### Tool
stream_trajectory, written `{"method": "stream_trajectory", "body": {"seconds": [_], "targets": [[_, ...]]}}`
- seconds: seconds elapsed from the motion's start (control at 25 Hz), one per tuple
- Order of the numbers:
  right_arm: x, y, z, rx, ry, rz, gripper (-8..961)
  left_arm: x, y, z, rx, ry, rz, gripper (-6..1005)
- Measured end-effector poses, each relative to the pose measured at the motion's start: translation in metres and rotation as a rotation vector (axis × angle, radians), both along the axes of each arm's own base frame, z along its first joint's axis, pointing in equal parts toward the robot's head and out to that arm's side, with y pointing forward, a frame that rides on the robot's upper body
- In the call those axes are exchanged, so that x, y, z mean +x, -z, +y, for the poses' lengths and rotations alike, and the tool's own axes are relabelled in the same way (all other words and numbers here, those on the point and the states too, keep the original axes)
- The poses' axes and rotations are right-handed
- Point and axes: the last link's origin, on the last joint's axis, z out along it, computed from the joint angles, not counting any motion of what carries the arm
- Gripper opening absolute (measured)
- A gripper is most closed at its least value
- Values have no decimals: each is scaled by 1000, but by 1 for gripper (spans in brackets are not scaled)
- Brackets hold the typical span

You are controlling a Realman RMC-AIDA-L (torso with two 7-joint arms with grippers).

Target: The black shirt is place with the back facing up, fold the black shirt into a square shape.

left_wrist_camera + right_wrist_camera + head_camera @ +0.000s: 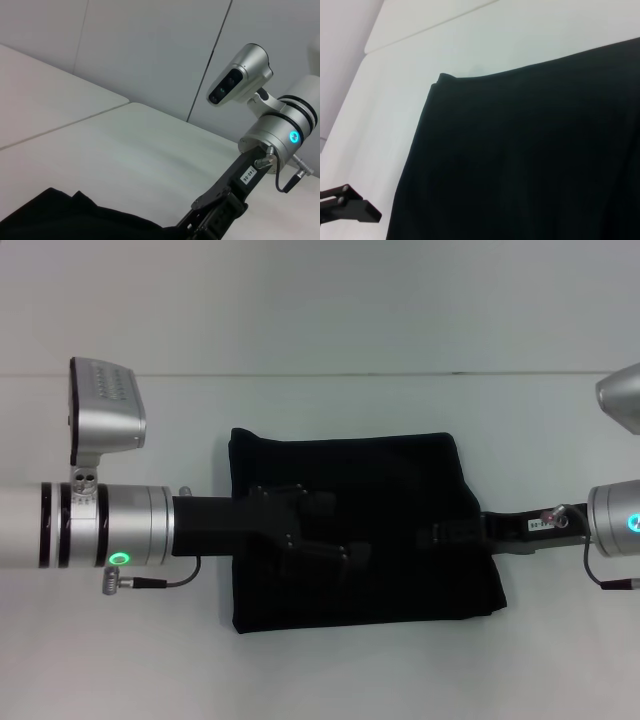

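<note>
Shirt: black shirt point(360, 480) already lies as a near-square on the white table point(320, 670).
Left gripper point(335, 540): over shirt centre; it is fully open.
Right gripper point(440, 535): at right edge; grip unclear.
Remaining: you cannot tell whether you only withdraw or still adjust something first.

Black shirt point(400, 480): plain matte black fabric, no print visible. Folded into compact, roughly square block, lying flat at middle of white table point(320, 670). Edges fairly straight; far edge slightly wavy, near-right corner flares outward a little. Sleeves and neckline not visible, seemingly tucked inside folds. Surface smooth, few creases. In right wrist view, corner point(440, 77) shows layered fold, small bump at tip. In left wrist view, only rumpled edge point(75, 215) shows, resting on tabletop.
</note>
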Motion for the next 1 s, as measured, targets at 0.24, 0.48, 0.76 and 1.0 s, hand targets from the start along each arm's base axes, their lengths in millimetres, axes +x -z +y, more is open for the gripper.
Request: {"method": "stream_trajectory", "body": {"seconds": [0.24, 0.48, 0.76, 1.0], "targets": [[-5, 3, 2, 2, -8, 7, 852, 0, 1, 0, -2, 1, -1, 950], [-7, 3, 3, 9, -18, 8, 723, 1, 1, -1, -2, 2, -1, 950], [-6, 1, 3, 12, -17, 7, 309, 1, 2, -1, -3, 0, -3, 950], [-5, -2, 5, 26, -24, 3, 134, 1, 2, -1, -4, 0, -4, 950]]}}
